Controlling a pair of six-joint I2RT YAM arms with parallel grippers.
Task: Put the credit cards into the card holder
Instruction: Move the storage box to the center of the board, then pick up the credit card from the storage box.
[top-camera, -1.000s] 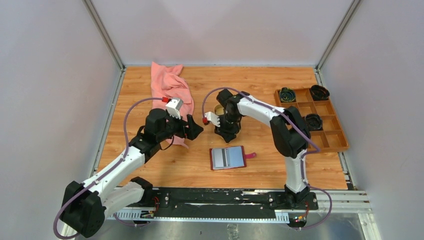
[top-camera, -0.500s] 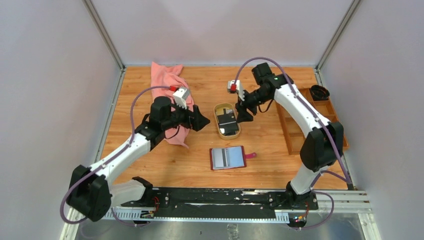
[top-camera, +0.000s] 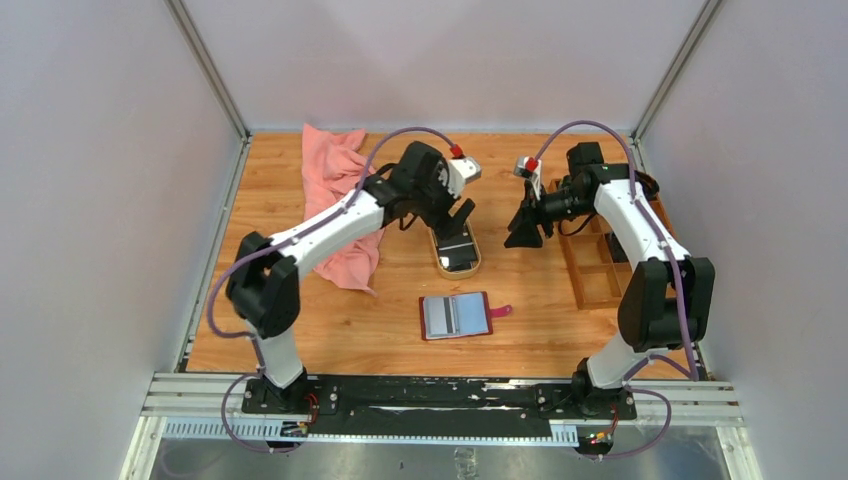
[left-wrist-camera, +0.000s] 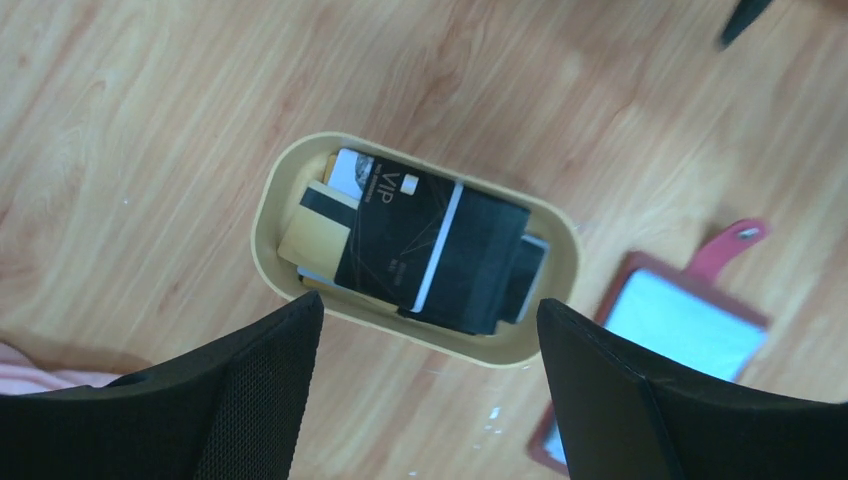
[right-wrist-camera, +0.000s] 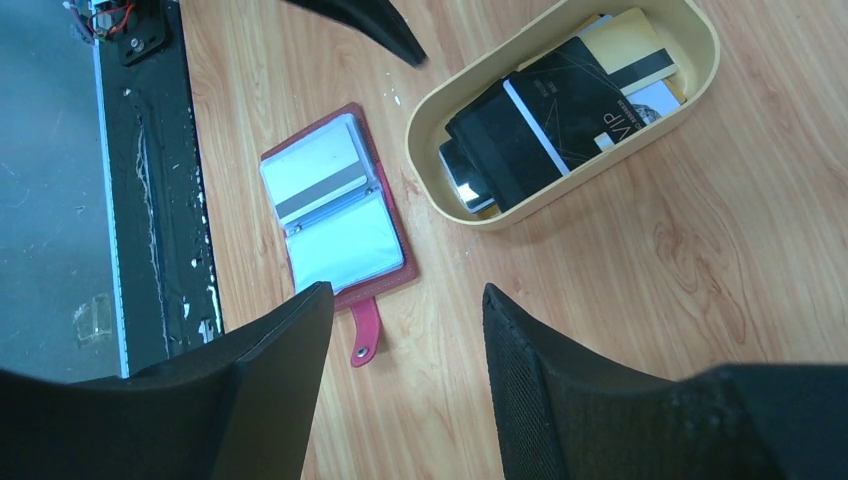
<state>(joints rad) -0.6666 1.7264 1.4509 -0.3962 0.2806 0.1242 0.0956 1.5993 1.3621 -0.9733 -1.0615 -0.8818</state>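
Though open, one card holder (top-camera: 456, 316).

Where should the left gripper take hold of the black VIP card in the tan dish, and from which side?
Probably its VIP-marked end, from straight above. The black VIP card lies on top of the stack, and the tan dish wall rings it, blocking any sideways approach. That end overlaps a gold card, leaving a step for a fingertip.
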